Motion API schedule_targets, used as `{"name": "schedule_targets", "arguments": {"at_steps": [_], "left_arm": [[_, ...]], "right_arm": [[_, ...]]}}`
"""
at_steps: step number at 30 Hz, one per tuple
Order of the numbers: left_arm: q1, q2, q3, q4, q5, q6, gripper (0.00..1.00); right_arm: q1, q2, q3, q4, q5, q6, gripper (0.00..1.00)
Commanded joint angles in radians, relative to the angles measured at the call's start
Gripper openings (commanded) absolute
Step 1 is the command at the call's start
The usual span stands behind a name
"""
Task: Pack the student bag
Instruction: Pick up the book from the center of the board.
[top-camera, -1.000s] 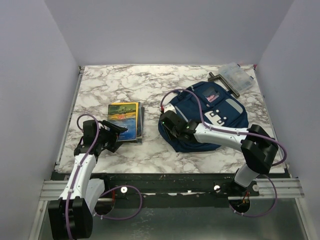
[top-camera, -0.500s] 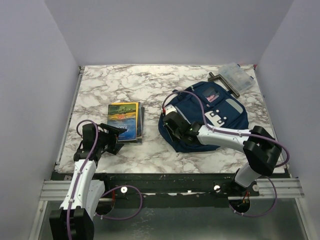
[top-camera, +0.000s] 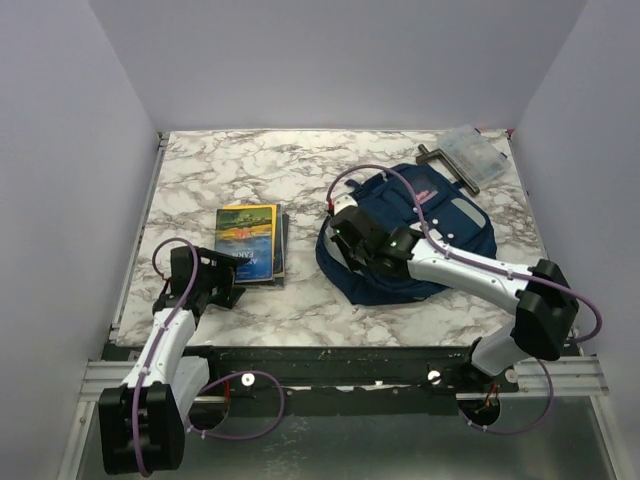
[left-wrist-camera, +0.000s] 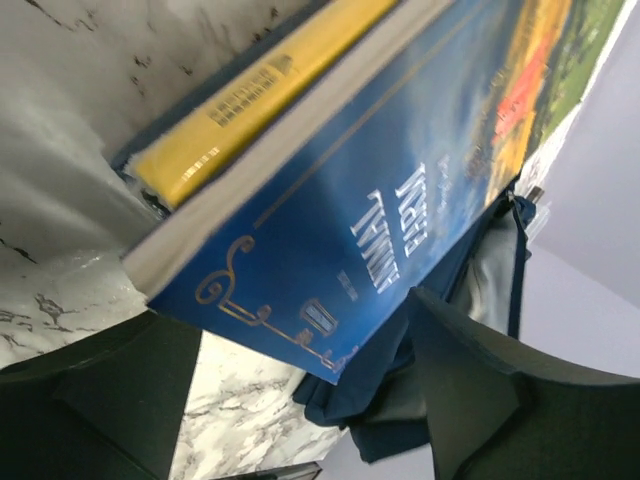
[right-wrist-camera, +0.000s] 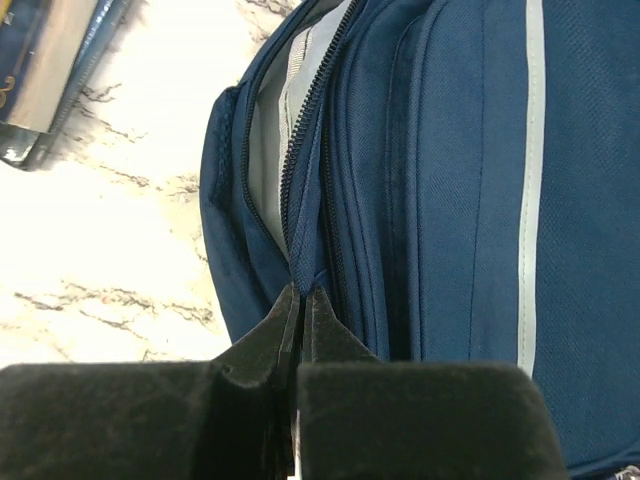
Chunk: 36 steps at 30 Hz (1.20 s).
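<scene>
- Found student bag lying flat on the right half of the marble table, grey-panelled front facing up.
- Logged right gripper down on the left end of the bag, with the arm reaching in from the right base.
- Right wrist view: saw fingers pressed together with no gap at the tips, pinching the bag on its zip line at the lower end of the open stretch. Could not resolve pull tab versus bare fabric between the tips.
- Noted zip parted beyond that pinch point, exposing pale grey lining.
- Located stack of books left of the bag and apart from it, lying flat near the middle of the table's left half.
- Logged left gripper low at the near edge of the stack.
- Left wrist view: saw fingers spread wide, gripping nothing, with the near corner of the blue book lying in the gap between them. Could not tell contact with the cover.
- Noted yellow book directly beneath the blue one.
- Recorded clear plastic box at the far right corner of the table, beyond the bag, with a dark grey bar just beside it.
</scene>
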Motion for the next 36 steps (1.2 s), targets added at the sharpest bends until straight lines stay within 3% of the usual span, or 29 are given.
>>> {"name": "schedule_targets", "arguments": {"at_steps": [1, 6, 13, 17, 21, 28, 29, 31, 32, 34, 36], "left_arm": [[0.004, 0.035, -0.024, 0.075, -0.043, 0.035, 0.77], [0.004, -0.013, -0.041, 0.076, -0.088, 0.088, 0.49], [0.003, -0.060, -0.040, 0.073, -0.090, 0.150, 0.20], [0.005, -0.109, -0.035, 0.014, -0.078, 0.213, 0.15], [0.004, -0.147, -0.049, -0.039, -0.049, 0.259, 0.15], [0.008, -0.151, -0.116, -0.036, 0.007, 0.178, 0.26], [0.011, -0.162, -0.118, -0.046, 0.004, 0.174, 0.29], [0.015, -0.186, -0.121, -0.077, -0.024, 0.154, 0.51], [0.015, -0.202, -0.127, -0.076, -0.030, 0.141, 0.57], [0.016, -0.223, -0.148, -0.031, -0.004, 0.115, 0.66], [0.016, -0.231, -0.193, 0.122, 0.061, 0.096, 0.70]], "right_arm": [[0.001, -0.096, 0.057, -0.104, 0.021, 0.014, 0.01], [0.000, -0.182, 0.092, -0.127, 0.070, 0.036, 0.01], [0.001, -0.242, 0.131, -0.124, 0.141, 0.011, 0.01], [0.000, -0.238, 0.145, -0.119, 0.157, 0.005, 0.01], [-0.001, -0.233, 0.150, -0.104, 0.153, -0.005, 0.01], [0.000, -0.227, 0.159, -0.095, 0.168, -0.023, 0.01], [0.000, -0.226, 0.159, -0.093, 0.168, -0.026, 0.01], [-0.001, -0.226, 0.159, -0.090, 0.168, -0.026, 0.01], [0.000, -0.227, 0.157, -0.087, 0.165, -0.028, 0.01], [0.000, -0.225, 0.153, -0.081, 0.160, -0.032, 0.01], [0.000, -0.220, 0.153, -0.080, 0.158, -0.035, 0.01]]}}
